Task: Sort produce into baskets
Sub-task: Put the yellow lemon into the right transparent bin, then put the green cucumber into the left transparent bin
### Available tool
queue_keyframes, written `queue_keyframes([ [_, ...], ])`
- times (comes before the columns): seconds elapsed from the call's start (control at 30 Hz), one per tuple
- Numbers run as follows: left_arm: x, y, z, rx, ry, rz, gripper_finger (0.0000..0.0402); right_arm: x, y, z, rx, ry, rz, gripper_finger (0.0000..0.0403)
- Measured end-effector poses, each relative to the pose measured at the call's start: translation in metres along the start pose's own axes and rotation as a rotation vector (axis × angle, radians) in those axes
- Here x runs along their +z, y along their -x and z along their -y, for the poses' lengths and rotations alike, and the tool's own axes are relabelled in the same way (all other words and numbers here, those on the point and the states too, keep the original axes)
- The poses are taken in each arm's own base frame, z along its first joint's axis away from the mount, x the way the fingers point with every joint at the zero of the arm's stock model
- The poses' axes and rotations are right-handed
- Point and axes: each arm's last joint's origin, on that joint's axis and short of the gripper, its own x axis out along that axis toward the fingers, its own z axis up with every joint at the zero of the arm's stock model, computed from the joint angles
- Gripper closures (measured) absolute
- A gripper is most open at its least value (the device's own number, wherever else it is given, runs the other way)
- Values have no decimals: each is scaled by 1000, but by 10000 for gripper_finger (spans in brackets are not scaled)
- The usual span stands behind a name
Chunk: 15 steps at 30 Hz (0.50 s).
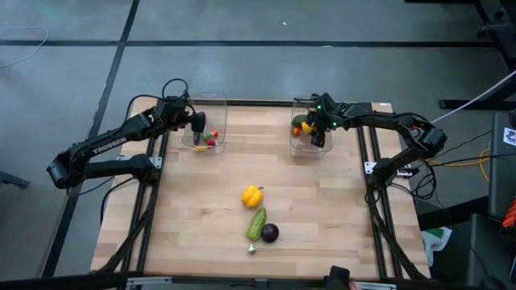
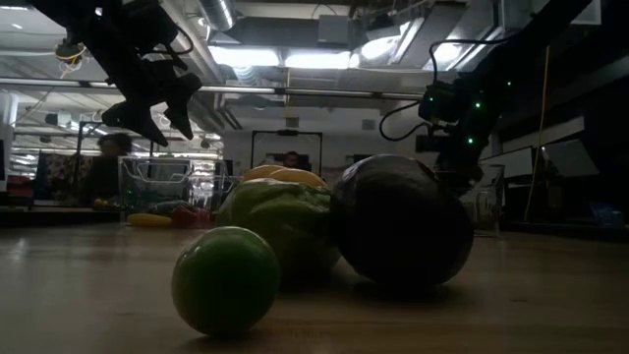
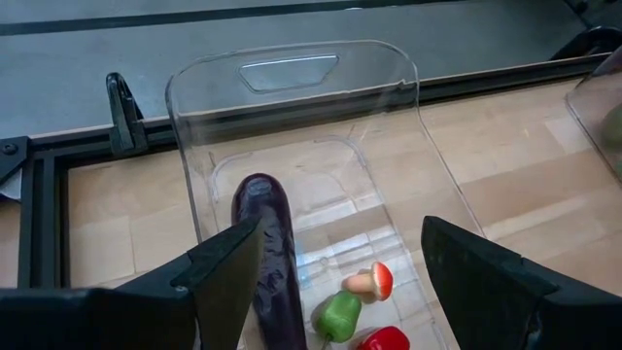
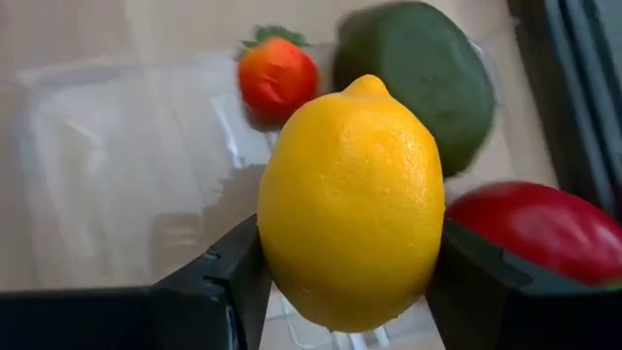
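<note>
Above baskets (image 1: 305,147): both end effectors (image 1: 318,135)

Lab: ceiling strip lights (image 2: 295,57), framed wooden workbench (image 1: 322,209)

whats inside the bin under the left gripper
The left clear bin holds a purple eggplant, a small green piece, a tiny red-capped mushroom-like piece and a red piece. The left gripper's open fingers cover the bin's near end.

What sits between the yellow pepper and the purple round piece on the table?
The green cucumber lies between the yellow pepper and the purple round piece, touching the purple one; the high view shows it.
</note>
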Motion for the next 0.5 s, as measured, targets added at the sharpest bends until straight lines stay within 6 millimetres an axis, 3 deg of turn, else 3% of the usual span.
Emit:
queue_keyframes([
  [0.23, 0, 0, 0, 0, 0, 0, 125, -2, 0, 4, -122, -1, -67, 162],
  [0.5, 0, 0, 0, 0, 1, 0, 125, -2, 0, 3, -115, -5, -60, 114],
])
